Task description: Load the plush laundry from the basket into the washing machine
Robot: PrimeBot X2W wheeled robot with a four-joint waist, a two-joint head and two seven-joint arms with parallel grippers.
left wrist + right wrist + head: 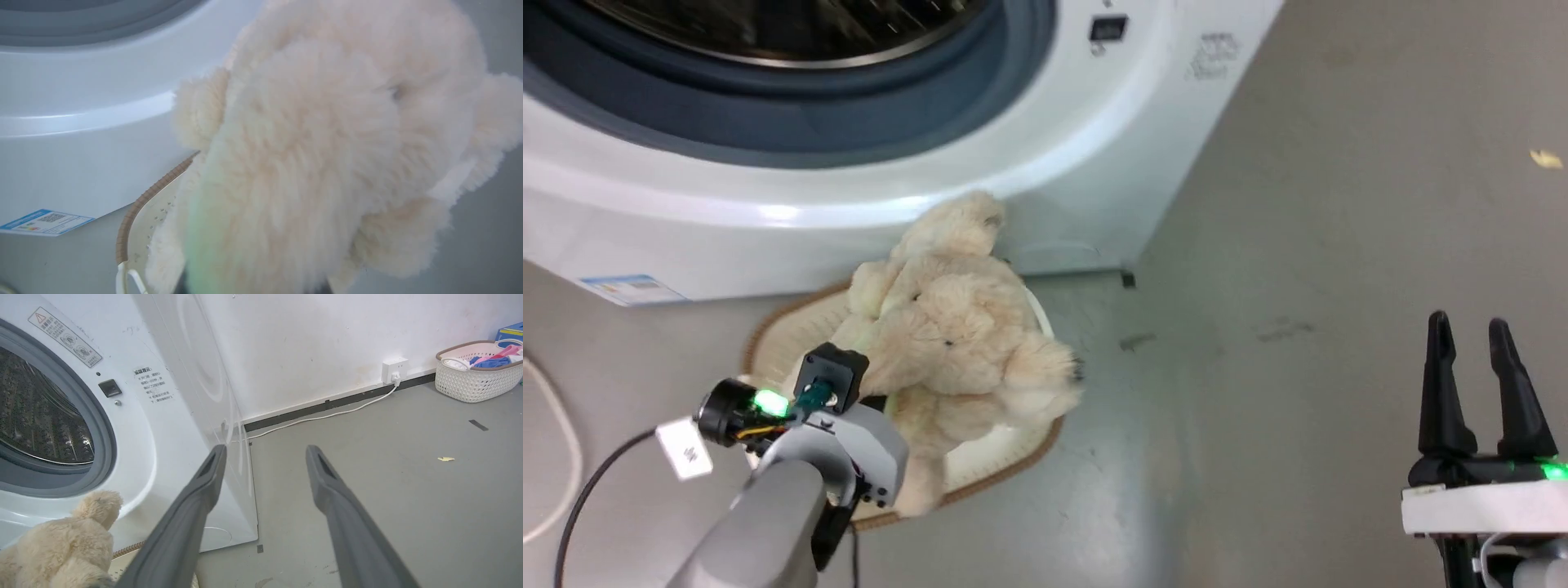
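Left hand (854, 408) sits buried in the toy (956, 327) over the basket (761, 333), grip nearly closed on something; right hand (1468, 325) spread, empty, near the washer (849, 208)

Smooth grey floor (1339, 245), scuffed and bearing a few things.

The white washing machine (1094, 122) stands on it across the upper left of the head view. Just below, the oval basket (988, 451) sits on the floor close to the machine's front. A white cord (564, 425) loops in at the left edge, faint dark marks (1137, 340) lie mid-frame and a yellow scrap (1545, 158) at the upper right. At the upper right of the right wrist view a second basket (474, 381) of clothes stands by the wall, with a white cable (327, 415) running along the floor's edge.
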